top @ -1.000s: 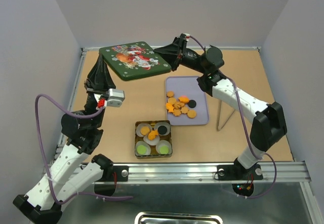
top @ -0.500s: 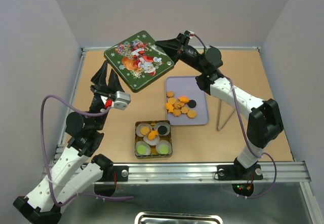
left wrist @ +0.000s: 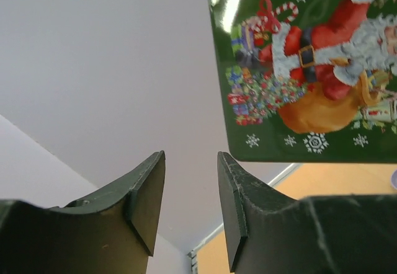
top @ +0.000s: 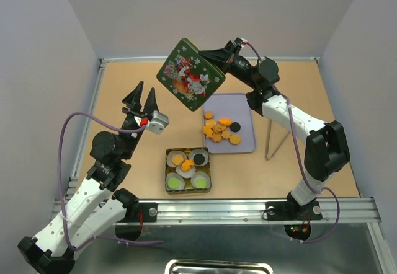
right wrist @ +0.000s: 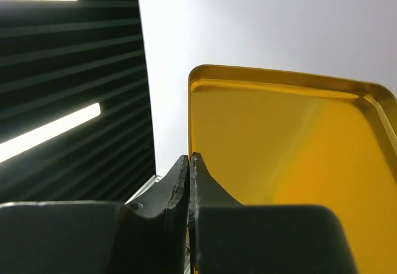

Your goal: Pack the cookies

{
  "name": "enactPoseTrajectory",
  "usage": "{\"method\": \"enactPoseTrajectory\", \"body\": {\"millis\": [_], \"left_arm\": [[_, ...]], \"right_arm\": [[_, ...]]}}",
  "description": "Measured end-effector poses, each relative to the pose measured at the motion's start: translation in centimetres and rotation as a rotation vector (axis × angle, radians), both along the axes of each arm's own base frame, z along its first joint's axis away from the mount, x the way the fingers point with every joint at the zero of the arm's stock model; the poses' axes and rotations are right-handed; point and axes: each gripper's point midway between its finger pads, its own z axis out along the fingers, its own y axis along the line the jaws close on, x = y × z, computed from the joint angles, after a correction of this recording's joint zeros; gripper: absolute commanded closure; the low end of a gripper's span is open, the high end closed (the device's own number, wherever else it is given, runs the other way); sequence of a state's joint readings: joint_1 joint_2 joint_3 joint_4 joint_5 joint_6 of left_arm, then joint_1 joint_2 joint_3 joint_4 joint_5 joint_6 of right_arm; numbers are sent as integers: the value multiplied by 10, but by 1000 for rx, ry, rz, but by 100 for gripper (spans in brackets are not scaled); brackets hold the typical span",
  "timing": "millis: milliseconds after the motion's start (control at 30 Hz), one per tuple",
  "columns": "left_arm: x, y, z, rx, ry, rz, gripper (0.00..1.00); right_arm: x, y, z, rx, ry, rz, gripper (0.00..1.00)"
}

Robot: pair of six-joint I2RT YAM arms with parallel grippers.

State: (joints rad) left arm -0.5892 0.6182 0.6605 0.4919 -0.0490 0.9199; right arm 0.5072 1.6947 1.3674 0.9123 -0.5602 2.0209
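The cookies (top: 218, 129), mostly orange with one black, lie heaped on a lilac tray (top: 245, 110). More cookies (top: 183, 160) sit in paper cups inside the open square tin (top: 188, 170). My right gripper (top: 214, 63) is shut on the rim of the green Santa tin lid (top: 189, 74), which hangs tilted in the air above the tray's far left corner. In the right wrist view the lid's golden inside (right wrist: 285, 144) runs from my right gripper (right wrist: 189, 157). My left gripper (top: 142, 94) is open and empty, left of the lid (left wrist: 310, 69); its fingers (left wrist: 149, 193) point up past it.
White pleated paper cups (top: 200, 179) fill the tin, two holding green pieces. A thin metal wire stand (top: 276, 141) rises right of the tray. Grey walls close the table at left, back and right.
The lid went from being held up at the back left to tipped more steeply, carried right by my right gripper. My left gripper let go, opened and moved lower.
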Motion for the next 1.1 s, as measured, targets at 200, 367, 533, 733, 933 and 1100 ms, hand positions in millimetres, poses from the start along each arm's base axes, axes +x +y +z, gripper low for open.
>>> {"method": "enactPoseTrajectory", "body": {"millis": [200, 367, 533, 733, 933, 1100], "left_arm": [[0, 0, 0, -43, 16, -10, 39], [7, 7, -5, -242, 141, -6, 30], [19, -8, 25, -434, 325, -66, 29], [25, -61, 6, -514, 590, -283, 28], [35, -84, -64, -632, 951, -401, 26], [34, -68, -101, -755, 1115, -357, 30]], "right_arm": [[17, -12, -34, -53, 70, -28, 99], [26, -40, -45, -64, 97, -92, 100], [18, -61, -54, -58, 125, -149, 100], [6, -75, -67, -34, 146, -205, 100], [8, -81, -65, -4, 138, -245, 100], [-4, -95, -75, 6, 138, -276, 100]]}}
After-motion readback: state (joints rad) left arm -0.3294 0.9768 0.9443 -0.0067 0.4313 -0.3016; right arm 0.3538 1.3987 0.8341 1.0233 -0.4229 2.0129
